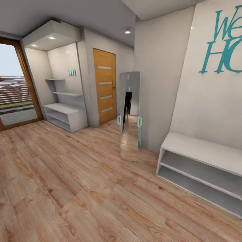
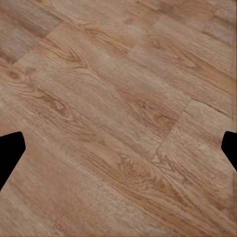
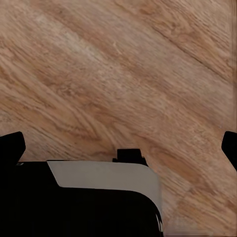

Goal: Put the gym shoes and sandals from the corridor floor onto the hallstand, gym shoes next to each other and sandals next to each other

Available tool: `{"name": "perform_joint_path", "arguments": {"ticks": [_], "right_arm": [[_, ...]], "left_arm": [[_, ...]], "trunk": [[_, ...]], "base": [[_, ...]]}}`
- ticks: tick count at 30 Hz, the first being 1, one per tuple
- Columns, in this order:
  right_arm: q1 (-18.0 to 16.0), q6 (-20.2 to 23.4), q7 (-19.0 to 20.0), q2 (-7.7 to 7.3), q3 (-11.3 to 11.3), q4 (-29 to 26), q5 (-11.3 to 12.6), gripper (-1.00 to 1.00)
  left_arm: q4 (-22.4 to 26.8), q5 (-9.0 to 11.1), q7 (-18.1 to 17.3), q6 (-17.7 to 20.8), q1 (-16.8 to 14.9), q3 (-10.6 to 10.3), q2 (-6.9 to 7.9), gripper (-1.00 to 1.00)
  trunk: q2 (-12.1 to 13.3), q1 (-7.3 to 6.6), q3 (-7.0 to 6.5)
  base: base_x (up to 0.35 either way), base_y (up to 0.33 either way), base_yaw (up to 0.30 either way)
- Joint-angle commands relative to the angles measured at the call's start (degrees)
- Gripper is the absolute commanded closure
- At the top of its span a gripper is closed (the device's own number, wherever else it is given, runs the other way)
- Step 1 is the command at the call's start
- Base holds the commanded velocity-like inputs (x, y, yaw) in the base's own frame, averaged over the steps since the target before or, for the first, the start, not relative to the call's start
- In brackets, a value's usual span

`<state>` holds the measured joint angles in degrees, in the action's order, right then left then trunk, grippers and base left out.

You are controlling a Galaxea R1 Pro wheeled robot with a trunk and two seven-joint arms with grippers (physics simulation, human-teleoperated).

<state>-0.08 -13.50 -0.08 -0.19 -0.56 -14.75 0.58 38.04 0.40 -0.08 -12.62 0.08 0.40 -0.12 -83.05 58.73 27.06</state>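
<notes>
Both grippers spread open over bare wood floor, hallstand far left

Left gripper [image 2: 118,148] shows two dark fingertips [image 2: 10,153] set wide apart, with nothing between them but planks. Right gripper [image 3: 118,143] likewise has its fingertips [image 3: 12,145] far apart above planks, with part of the robot's own dark and grey body [image 3: 98,197] below it.

From the head, the corridor floor [image 1: 67,188], light brown wood planking, spreads across the near scene. At near right stands a plain white two-shelf bench [image 1: 201,164] under teal wall lettering [image 1: 223,40]. Far left, in an alcove, sits the hallstand [image 1: 65,116], a low white unit with two stepped wall shelves [image 1: 65,88] above. Right of it is a wooden door [image 1: 105,87], then a tall leaning mirror [image 1: 130,114]. A glazed door [image 1: 16,94] is at the far left edge
</notes>
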Motion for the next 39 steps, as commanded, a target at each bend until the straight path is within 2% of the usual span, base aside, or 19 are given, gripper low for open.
{"name": "perform_joint_path", "arguments": {"ticks": [1,5,10,18,26,39], "right_arm": [[0.0,-0.1,0.0,0.01,-0.3,0.0,0.1,-1.00],[0.0,-0.1,0.0,0.01,-1.3,0.0,0.1,-1.00],[0.0,-0.1,0.1,-0.01,-3.9,0.0,0.0,-1.00],[0.0,-0.1,0.1,-0.08,-4.3,0.0,0.0,-1.00],[0.0,-0.1,0.1,-0.08,-4.3,0.0,0.0,-1.00],[0.0,-0.1,0.1,0.01,-4.3,0.0,0.0,-1.00]], "left_arm": [[-1.0,0.0,0.0,-0.2,0.0,0.0,-0.02,-1.00],[-1.8,0.0,0.0,-0.2,0.0,0.0,0.01,-1.00],[-2.2,0.0,0.0,-0.2,0.0,0.0,0.03,-1.00],[-2.7,0.0,0.0,-0.2,0.0,0.0,0.03,-1.00],[-5.6,-0.3,0.0,-0.3,0.0,0.0,-0.05,-1.00],[-5.9,-0.3,0.0,-0.3,0.0,0.0,-0.06,-1.00]], "trunk": [[0.0,0.00,0.08],[0.0,0.00,0.24],[0.0,0.00,0.42],[0.0,0.00,0.73],[0.0,0.00,1.05],[0.0,0.00,1.57]], "base": [[0.004,0.009,-0.289],[0.002,0.005,-0.289],[0.000,0.001,-0.289],[0.000,0.000,-0.289],[0.000,0.000,-0.289],[0.000,0.000,-0.289]]}}
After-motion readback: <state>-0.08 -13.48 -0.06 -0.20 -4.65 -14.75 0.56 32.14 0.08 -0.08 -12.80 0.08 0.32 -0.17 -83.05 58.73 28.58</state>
